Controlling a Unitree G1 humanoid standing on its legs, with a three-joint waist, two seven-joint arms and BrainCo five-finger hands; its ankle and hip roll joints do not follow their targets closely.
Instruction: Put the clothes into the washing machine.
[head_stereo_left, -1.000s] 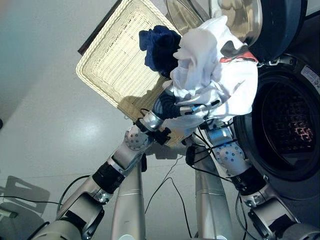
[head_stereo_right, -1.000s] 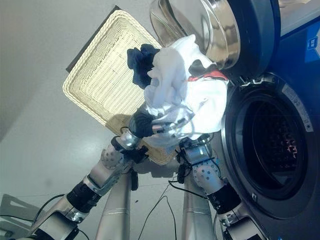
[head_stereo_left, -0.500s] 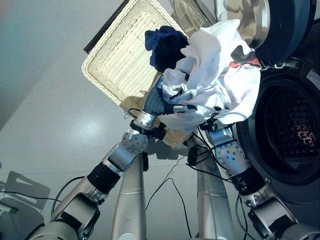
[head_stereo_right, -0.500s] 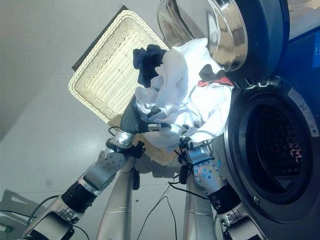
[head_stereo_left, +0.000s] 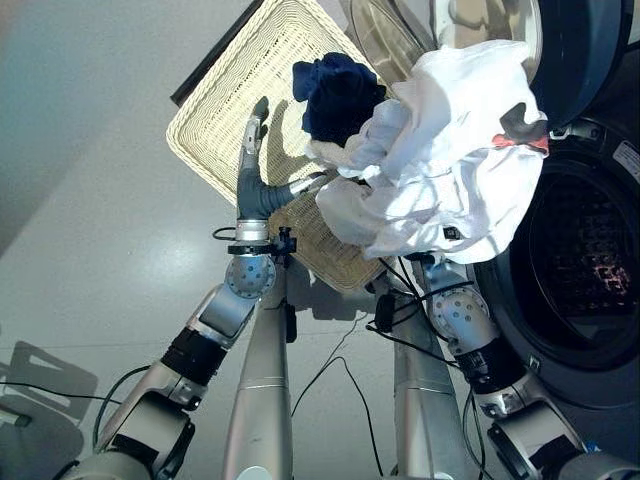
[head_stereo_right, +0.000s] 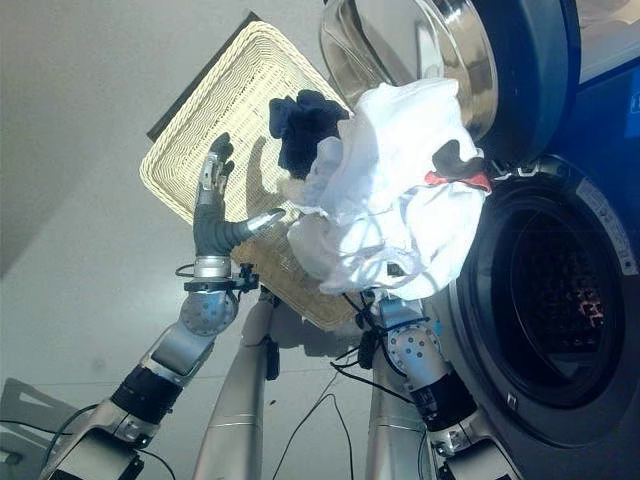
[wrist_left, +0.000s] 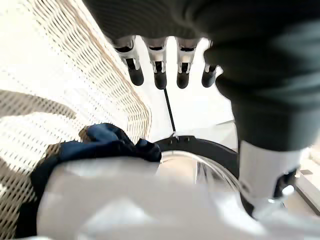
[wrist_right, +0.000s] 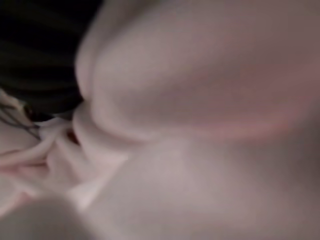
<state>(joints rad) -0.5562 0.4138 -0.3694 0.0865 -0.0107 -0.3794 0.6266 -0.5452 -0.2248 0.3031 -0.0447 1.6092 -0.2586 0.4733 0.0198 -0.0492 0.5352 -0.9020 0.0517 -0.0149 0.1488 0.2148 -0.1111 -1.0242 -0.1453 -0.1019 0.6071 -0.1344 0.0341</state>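
A bundle of white clothes (head_stereo_left: 440, 170) with a red and grey patch hangs in the air in front of the washing machine's open drum (head_stereo_left: 585, 260). My right arm comes up under the bundle, which covers my right hand. In the right wrist view the white cloth (wrist_right: 200, 125) lies against the hand's dark cover (wrist_right: 35, 55). My left hand (head_stereo_left: 255, 185) is open with straight fingers (wrist_left: 157, 75) over the wicker basket (head_stereo_left: 215, 110), its thumb close to the bundle's edge. A dark blue garment (head_stereo_left: 335, 90) lies in the basket's far corner.
The machine's round door (head_stereo_left: 490, 30) stands swung open above the bundle, beside the basket. The basket rests on pale grey floor (head_stereo_left: 100, 250), with a dark strip along its far edge.
My left hand has let go of the white bundle, swung left and opened over the basket. The bundle has moved right, towards the drum opening.
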